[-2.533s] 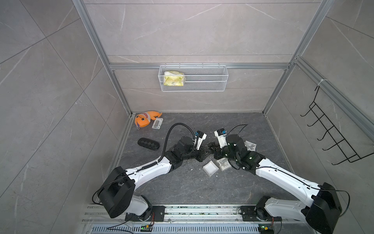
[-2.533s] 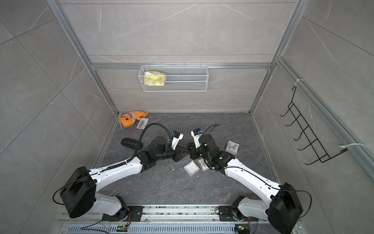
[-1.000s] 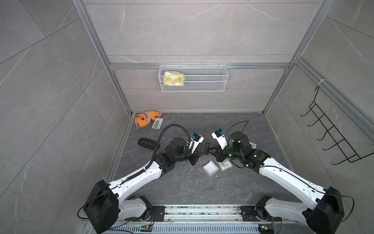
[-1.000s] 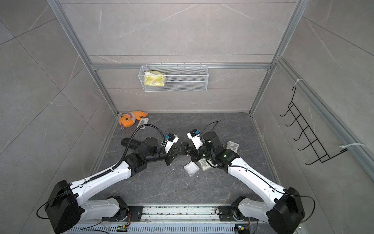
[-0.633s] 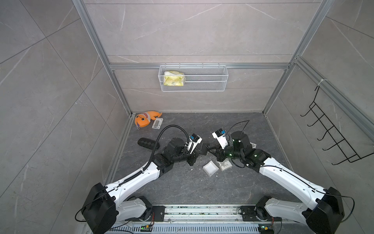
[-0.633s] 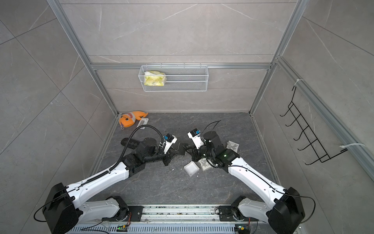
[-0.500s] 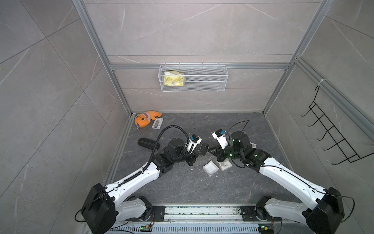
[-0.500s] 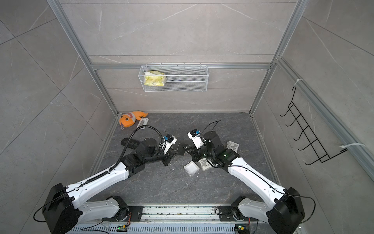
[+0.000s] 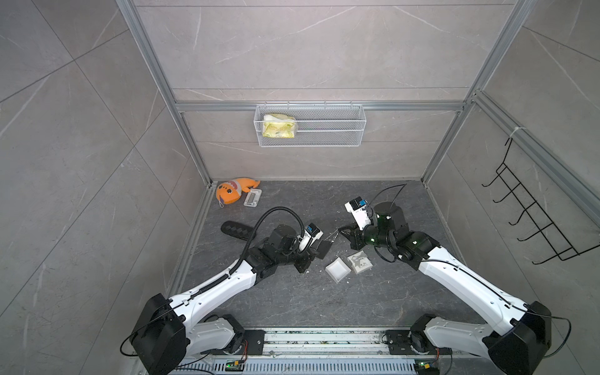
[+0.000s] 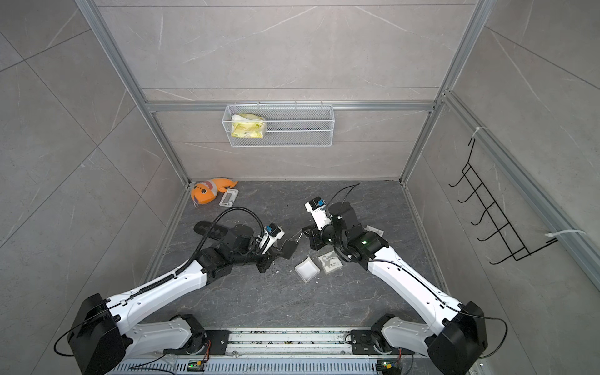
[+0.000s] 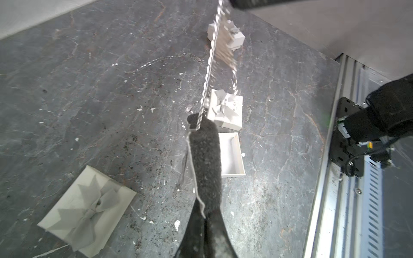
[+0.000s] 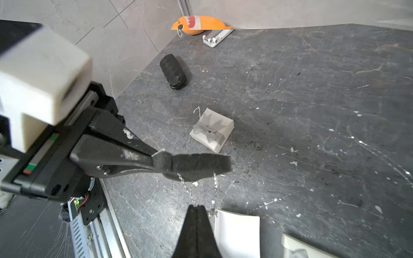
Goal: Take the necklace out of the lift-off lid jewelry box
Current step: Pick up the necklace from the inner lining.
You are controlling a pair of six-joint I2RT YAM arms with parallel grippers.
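Starting just below centre in a top view: your open jewelry box [image 9: 337,270] on the floor [image 9: 292,298]; beyond it, left gripper [image 11: 205,217] clamped on a black foam pad [image 11: 205,156], right gripper [image 12: 196,208] pinched shut on the necklace [image 12: 188,191] strung between them.

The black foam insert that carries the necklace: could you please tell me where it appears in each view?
In a top view: black foam insert mid-floor, just left of the open white box.
In a top view: likewise, box.
Left wrist: mid-picture, in front of the box.
Right wrist: mid-picture, beyond the box.
Shared landmark: the open white box.
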